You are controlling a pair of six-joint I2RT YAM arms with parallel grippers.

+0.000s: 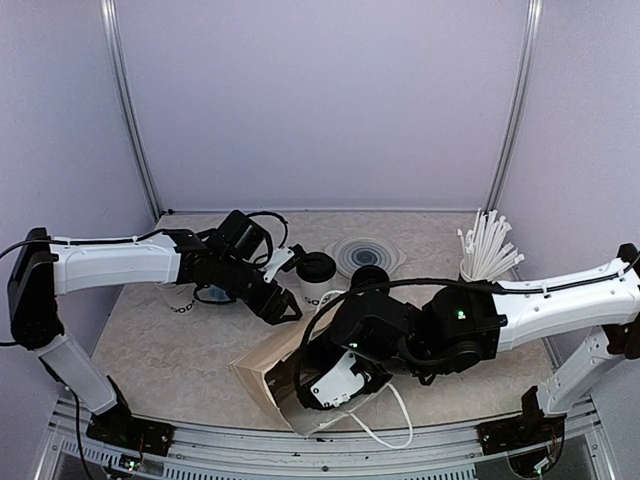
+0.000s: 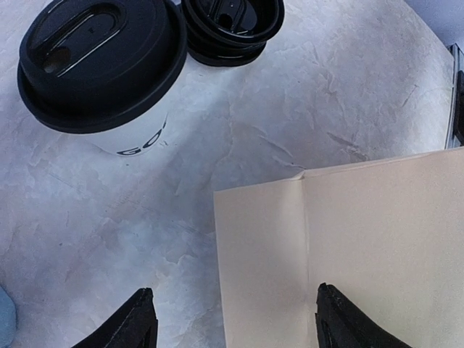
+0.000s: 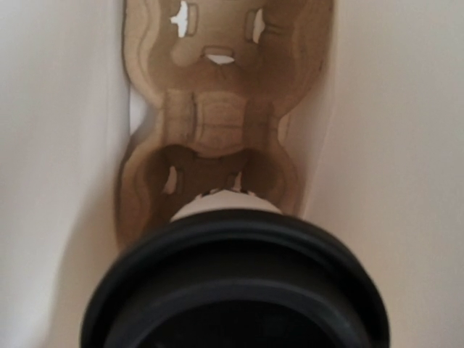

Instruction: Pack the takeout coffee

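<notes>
A takeout coffee (image 3: pixel 235 283), a white cup under a black lid, fills the bottom of the right wrist view. It is inside the tan paper bag (image 1: pixel 262 378), its base at the near hole of a cardboard cup carrier (image 3: pixel 217 123). My right gripper (image 1: pixel 338 385) reaches into the bag's mouth and is shut on this cup; its fingers are hidden behind the lid. Another lidded white cup (image 1: pixel 318 276) (image 2: pixel 94 69) with black lettering stands on the table behind the bag. My left gripper (image 2: pixel 235 322) (image 1: pixel 285 305) hangs open over the bag's (image 2: pixel 362 246) far corner, holding nothing.
A stack of black lids (image 2: pixel 232 25) (image 1: pixel 368 277) lies beside the standing cup. A swirl-patterned round mat (image 1: pixel 365 252) is further back. White cups (image 1: pixel 181 299) stand under the left arm. A holder of white sticks (image 1: pixel 487 250) is at back right. The bag's white cord handle (image 1: pixel 385 435) trails forward.
</notes>
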